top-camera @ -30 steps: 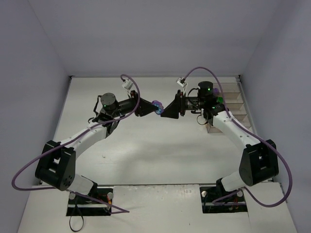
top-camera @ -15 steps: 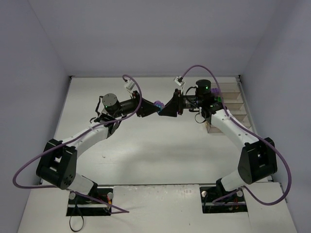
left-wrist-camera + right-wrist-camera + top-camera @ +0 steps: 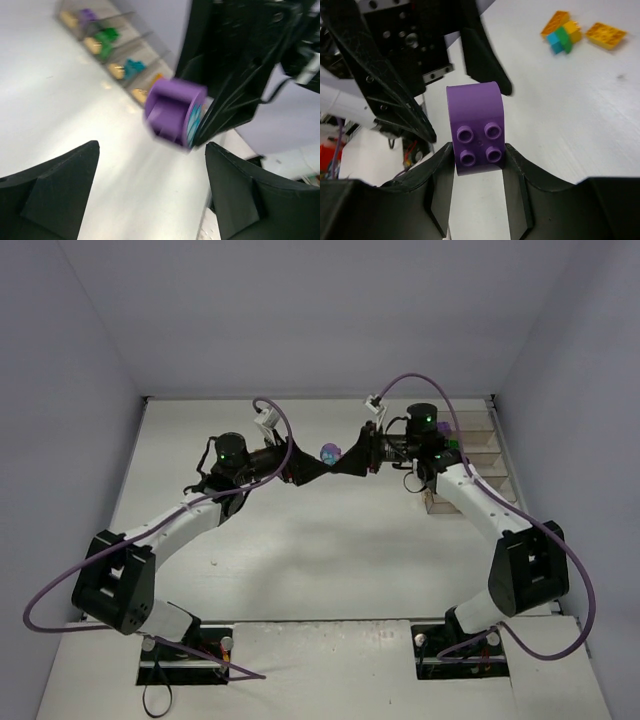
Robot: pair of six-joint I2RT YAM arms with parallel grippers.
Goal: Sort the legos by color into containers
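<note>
Right gripper is clamping the purple lego mid-air at upper centre of the top view, left gripper is gaping open facing it, containers sitting far right.

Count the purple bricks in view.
2. The held purple brick is pinched in the right gripper in mid-air; the binned purple brick lies in the containers' end compartment. Blur may hide more there.

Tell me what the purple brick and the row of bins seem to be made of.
Purple brick: likely moulded plastic, smooth satin finish, with crisp studs and a light-blue patch on one side. Row of bins: probably clear, smoky plastic, since the bricks inside show through the walls.
</note>
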